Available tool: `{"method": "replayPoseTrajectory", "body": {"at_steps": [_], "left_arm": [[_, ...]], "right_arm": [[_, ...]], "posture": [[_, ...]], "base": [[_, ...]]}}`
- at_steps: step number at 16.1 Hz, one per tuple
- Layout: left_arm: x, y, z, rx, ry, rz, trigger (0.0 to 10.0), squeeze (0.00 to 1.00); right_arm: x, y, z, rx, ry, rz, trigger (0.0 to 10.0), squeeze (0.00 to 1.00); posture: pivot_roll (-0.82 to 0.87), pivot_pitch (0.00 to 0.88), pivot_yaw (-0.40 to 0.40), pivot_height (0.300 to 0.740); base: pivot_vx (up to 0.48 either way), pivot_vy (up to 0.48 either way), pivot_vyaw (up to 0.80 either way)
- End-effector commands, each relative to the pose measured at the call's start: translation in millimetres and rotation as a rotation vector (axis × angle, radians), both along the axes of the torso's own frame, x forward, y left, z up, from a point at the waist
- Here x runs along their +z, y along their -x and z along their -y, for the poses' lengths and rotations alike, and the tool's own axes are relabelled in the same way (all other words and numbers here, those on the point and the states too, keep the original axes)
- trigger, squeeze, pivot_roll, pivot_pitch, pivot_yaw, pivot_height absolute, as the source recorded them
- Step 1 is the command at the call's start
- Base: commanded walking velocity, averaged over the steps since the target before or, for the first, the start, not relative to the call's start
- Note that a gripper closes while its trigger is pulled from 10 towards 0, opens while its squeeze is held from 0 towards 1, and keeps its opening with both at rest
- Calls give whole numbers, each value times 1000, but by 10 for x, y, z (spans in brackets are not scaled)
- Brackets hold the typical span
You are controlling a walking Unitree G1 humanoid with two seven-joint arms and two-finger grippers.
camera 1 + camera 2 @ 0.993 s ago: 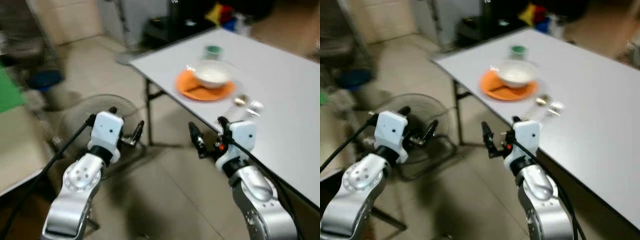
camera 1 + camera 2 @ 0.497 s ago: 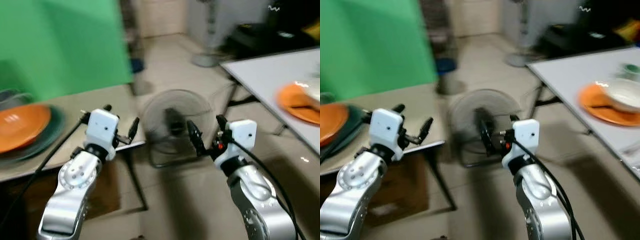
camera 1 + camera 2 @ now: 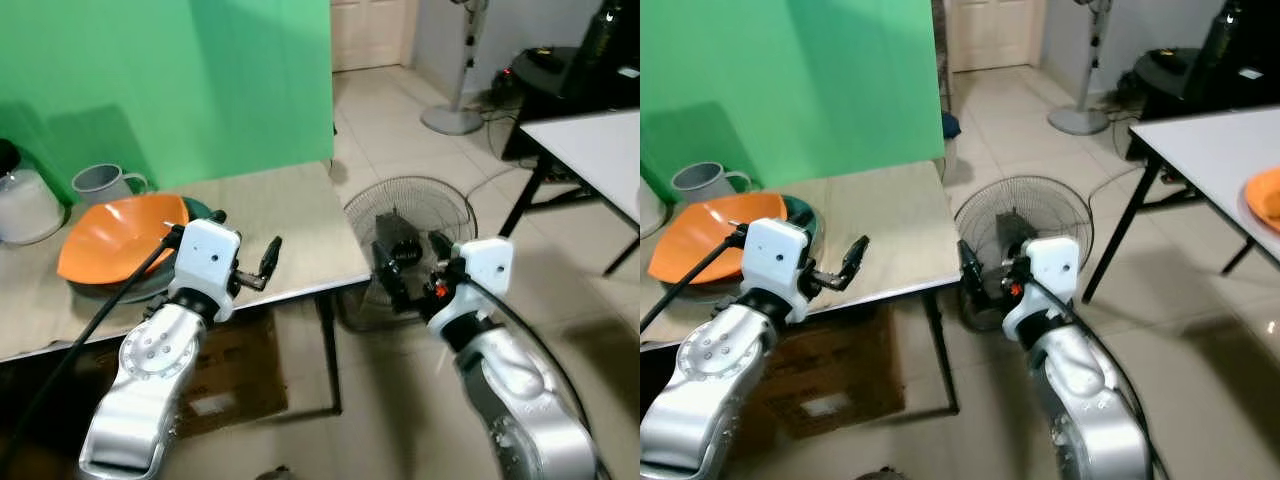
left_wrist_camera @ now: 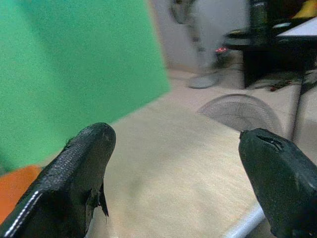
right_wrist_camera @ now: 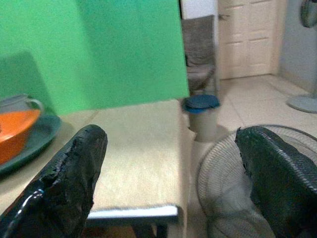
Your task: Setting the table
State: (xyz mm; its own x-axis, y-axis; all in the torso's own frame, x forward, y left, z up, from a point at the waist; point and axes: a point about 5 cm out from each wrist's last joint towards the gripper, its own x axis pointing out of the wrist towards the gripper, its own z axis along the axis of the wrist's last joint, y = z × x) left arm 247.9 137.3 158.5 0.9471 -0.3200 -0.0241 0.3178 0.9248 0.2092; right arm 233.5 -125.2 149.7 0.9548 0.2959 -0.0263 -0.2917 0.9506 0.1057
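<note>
Orange bowl (image 3: 118, 221) on beige table (image 3: 270, 215), no legible writing anywhere.

Right gripper (image 5: 173, 183) has its two black fingers (image 5: 64, 183) spread wide apart, empty. Between them sits a beige table (image 5: 138, 153) with an orange bowl (image 5: 15, 131) on a dark green plate (image 5: 34, 144), plus a floor fan (image 5: 223, 173) beside it.
</note>
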Motion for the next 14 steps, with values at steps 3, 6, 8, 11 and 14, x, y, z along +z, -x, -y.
{"method": "replayPoseTrajectory", "body": {"at_steps": [3, 6, 8, 11, 14], "left_arm": [[70, -4, -59, 37, 0, 32, 10000, 0], [114, -9, -94, 57, 14, 51, 10000, 0], [137, -6, -113, 69, 29, 57, 10000, 0], [137, 13, -123, 68, 28, 55, 10000, 0], [141, 33, -123, 66, 27, 53, 10000, 0]], "right_arm": [[40, -19, -64, 44, -25, -6, 10000, 1000], [45, -37, -100, 79, -20, -4, 10000, 1000], [50, -48, -124, 99, -17, -4, 10000, 1000], [50, -58, -161, 131, -9, -6, 10000, 1000], [34, -50, -187, 159, -4, -13, 10000, 1000]], "posture": [[99, 0, 80, 740], [112, 0, 74, 740], [116, 0, 70, 740], [127, 0, 59, 740], [132, 0, 57, 740]], "base": [[0, 0, 0], [0, 0, 0], [120, 0, 800], [275, 0, 800], [286, 0, 485]]}}
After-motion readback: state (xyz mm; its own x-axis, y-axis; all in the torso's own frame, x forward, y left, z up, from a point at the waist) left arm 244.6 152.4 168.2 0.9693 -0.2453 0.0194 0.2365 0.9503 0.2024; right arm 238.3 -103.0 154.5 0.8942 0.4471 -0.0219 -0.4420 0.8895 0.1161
